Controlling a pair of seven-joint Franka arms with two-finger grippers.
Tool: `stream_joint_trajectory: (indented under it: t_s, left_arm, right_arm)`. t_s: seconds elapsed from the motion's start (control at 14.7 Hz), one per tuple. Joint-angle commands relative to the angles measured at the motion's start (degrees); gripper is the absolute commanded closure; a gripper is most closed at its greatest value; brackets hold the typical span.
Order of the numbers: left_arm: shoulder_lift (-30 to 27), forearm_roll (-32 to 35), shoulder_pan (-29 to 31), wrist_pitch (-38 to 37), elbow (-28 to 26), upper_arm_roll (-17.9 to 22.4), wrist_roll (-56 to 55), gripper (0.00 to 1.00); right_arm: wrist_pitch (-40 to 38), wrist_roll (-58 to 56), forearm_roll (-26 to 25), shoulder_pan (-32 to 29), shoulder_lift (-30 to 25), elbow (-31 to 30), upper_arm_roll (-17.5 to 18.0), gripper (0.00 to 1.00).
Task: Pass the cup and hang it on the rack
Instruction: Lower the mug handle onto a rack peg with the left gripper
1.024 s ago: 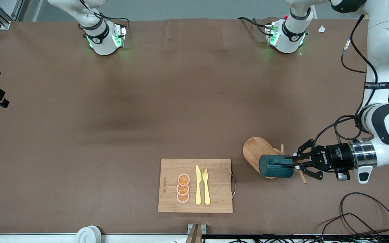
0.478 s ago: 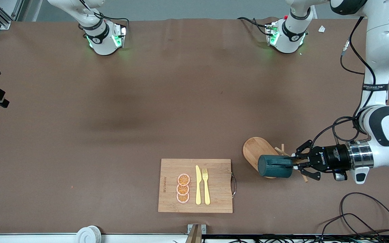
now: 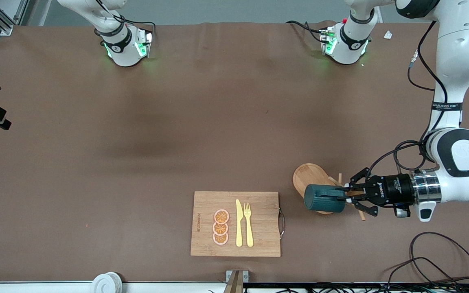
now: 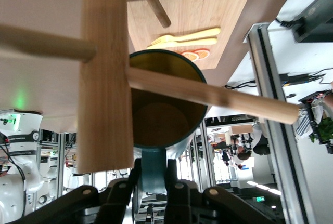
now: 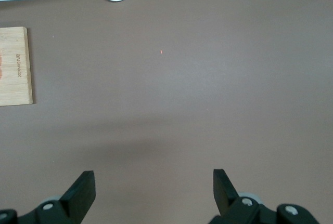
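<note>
Since a second ago, my left hand (image 3: 345,194) is carrying the cup (image 3: 324,199) farther over the rack (image 3: 310,180), away from the left arm's end of the table. I am clenching the cup's handle (image 4: 153,169), so the cup is lying on its side straight out from my fingertips, its mouth facing my wrist. One peg (image 4: 208,93) is crossing that mouth, and the post (image 4: 104,73) is standing just beside the rim. My right hand (image 5: 154,188) is waiting released over bare table (image 5: 171,89).
</note>
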Motion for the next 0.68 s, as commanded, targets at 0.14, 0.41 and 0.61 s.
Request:
stream_joint_trajectory:
  t_s: [0.14, 0.41, 0.61]
  left_arm:
    - [-0.8, 0.3, -1.8, -0.7, 0.5, -0.2, -0.3, 0.99]
    - [-1.2, 2.0, -2.4, -0.7, 0.5, -0.2, -0.4, 0.99]
    - [-2.7, 3.8, -2.5, -0.7, 0.5, -0.6, -1.8, 0.99]
  right_arm:
    - [-0.6, -0.5, -0.6, -0.2, 0.2, 0.8, 0.4, 0.00]
    - [-0.6, -0.5, -0.6, -0.2, 0.2, 0.8, 0.4, 0.00]
    - [-0.6, -0.6, -0.6, -0.2, 0.2, 0.8, 0.4, 0.00]
